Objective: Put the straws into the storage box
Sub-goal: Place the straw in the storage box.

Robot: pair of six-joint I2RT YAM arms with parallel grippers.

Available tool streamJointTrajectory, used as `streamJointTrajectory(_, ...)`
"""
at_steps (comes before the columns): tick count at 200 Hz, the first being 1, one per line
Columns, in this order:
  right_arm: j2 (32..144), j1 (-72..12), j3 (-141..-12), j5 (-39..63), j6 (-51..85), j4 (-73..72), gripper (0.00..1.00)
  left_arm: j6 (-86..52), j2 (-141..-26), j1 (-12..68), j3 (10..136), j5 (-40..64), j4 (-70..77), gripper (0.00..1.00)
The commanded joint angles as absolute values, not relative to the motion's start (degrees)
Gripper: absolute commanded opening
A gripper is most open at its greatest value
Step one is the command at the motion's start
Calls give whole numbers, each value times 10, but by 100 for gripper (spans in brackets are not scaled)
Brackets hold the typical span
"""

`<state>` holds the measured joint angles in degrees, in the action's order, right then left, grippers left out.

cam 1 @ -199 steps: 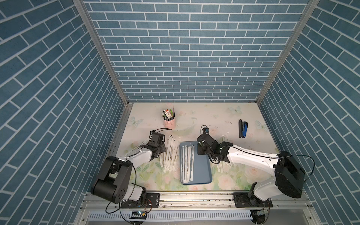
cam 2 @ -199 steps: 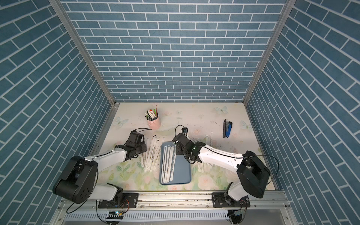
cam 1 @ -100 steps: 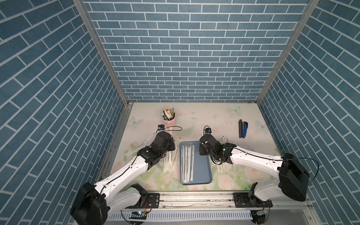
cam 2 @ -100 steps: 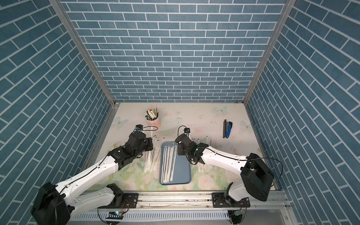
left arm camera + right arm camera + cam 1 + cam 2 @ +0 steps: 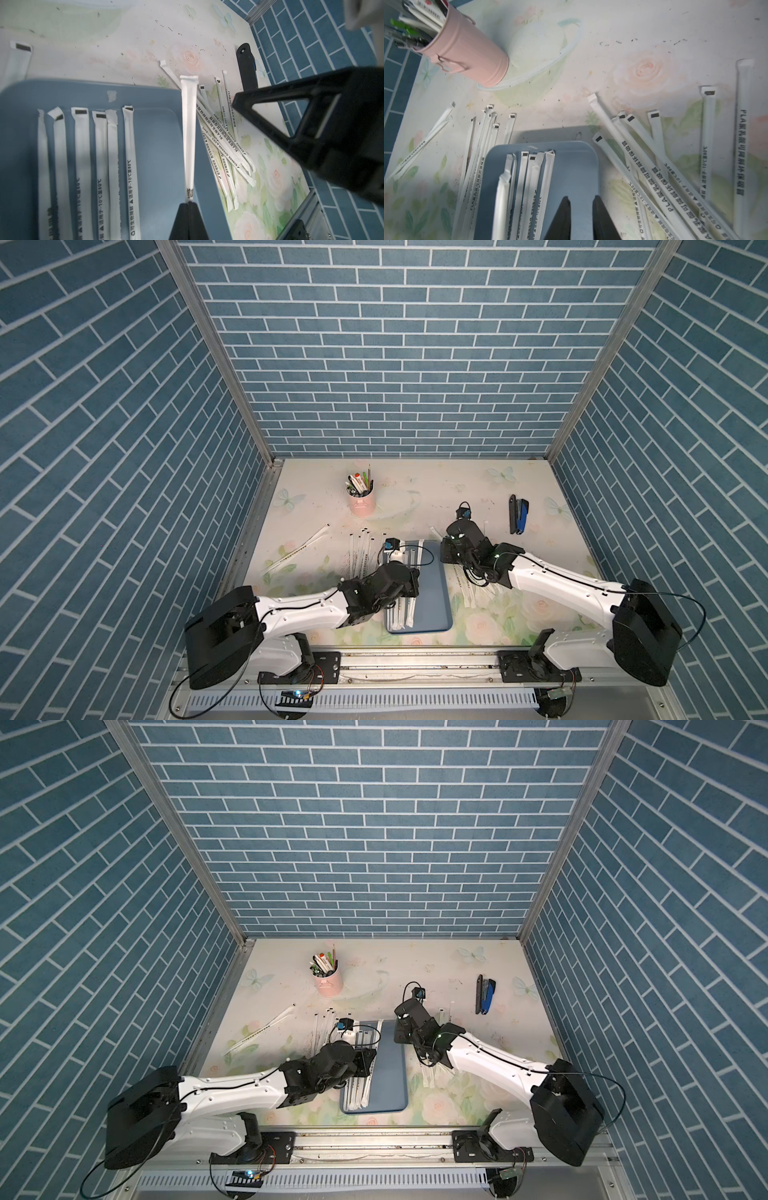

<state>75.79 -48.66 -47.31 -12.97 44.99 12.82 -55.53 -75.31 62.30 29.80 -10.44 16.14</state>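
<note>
nearest the rail, the blue storage box [image 5: 432,614] lies lengthwise on the flowered table [image 5: 436,497], with a row of wrapped straws [image 5: 405,614] lying side by side along its left half and its right half bare. the left gripper [image 5: 188,204] hangs over the box with its fingertips pinched tight partway along a single white straw. in the left wrist view this held straw [image 5: 188,128] runs straight forward from the tips above the bare blue floor, apart from the row in the box, and its far end shows past the box's far rim. a little farther on, the right gripper [image 5: 580,199] sits over the far end of the box. its two black fingers [image 5: 564,209] stand apart with nothing between them, and only the box floor shows in the gap. just right of the box a crossed heap of loose straws [image 5: 654,162] lies on the table. a second bunch [image 5: 479,145] lies just left of the box, and a stray pair [image 5: 299,549] lies well off to the left. farthest back stand a pink cup [image 5: 362,499] full of pens and, off to the right, a blue-and-black stapler [image 5: 518,515].
</note>
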Motion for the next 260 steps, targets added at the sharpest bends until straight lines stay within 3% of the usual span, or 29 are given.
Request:
streamJointTrajectory(1, 744, -485, -473, -135, 442, 135, 22, -611, -780, 632, 274, -108, 256, 0)
streamJointTrajectory(133, 757, -485, -470, -123, 444, 124, 22, -677, -884, 630, 284, -124, 235, 0)
streamJointTrajectory(260, 758, -485, -467, -121, 441, 121, 21, -695, -904, 624, 315, -128, 178, 0)
